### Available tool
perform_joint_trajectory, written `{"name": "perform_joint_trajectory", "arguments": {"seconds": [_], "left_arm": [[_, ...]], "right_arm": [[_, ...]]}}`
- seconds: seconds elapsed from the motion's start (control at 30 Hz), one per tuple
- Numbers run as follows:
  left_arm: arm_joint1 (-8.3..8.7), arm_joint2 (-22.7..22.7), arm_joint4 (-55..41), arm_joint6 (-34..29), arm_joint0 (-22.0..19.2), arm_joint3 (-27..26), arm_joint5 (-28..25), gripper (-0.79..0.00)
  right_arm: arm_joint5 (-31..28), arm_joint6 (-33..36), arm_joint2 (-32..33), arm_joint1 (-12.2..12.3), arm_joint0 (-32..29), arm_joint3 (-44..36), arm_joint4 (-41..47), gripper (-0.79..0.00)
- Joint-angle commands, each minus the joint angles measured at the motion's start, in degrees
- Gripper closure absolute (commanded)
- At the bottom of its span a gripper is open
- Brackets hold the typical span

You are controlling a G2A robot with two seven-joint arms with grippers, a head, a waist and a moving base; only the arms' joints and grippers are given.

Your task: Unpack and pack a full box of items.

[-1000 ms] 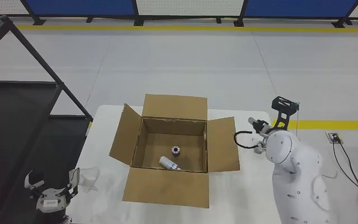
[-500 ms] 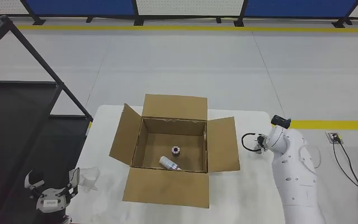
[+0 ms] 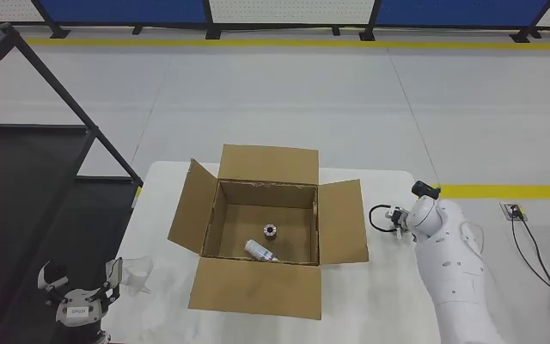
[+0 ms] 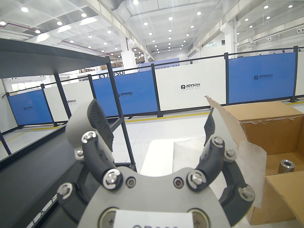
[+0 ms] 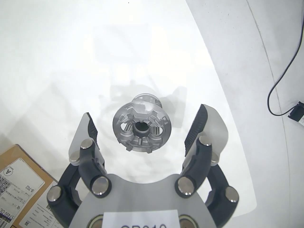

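Hovering over white table to right of cardboard box, right gripper gapes wide, pads either side of flanged metal hub, neither pad touching it. Hub stands on table, flange uppermost, near box. Box open, all four flaps folded out; inside on floor: small steel ring and pale cylinder lying on side, close together. Left gripper spread wide, nothing held, off table's left edge, beside black rack.
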Motion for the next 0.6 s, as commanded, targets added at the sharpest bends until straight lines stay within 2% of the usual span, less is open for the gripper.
{"name": "perform_joint_trajectory", "arguments": {"seconds": [0.0,0.2,0.33,0.43,0.57], "left_arm": [[0.00,0.0,0.0,0.0,0.0,0.0,0.0,-0.785],[0.00,0.0,0.0,0.0,0.0,0.0,0.0,-0.785],[0.00,0.0,0.0,0.0,0.0,0.0,0.0,-0.785],[0.00,0.0,0.0,0.0,0.0,0.0,0.0,-0.785],[0.00,0.0,0.0,0.0,0.0,0.0,0.0,-0.785]], "right_arm": [[-0.3,-0.7,0.0,0.1,0.6,0.9,0.6,-0.003],[-0.4,-0.8,-0.4,0.3,0.6,-0.7,1.3,0.000],[0.1,-0.5,-0.7,0.4,-1.0,-6.3,1.8,0.000],[1.4,0.8,-1.5,0.4,-3.5,-15.2,1.8,0.000],[3.6,4.2,-3.6,0.1,-9.6,-34.4,1.3,0.000]]}}
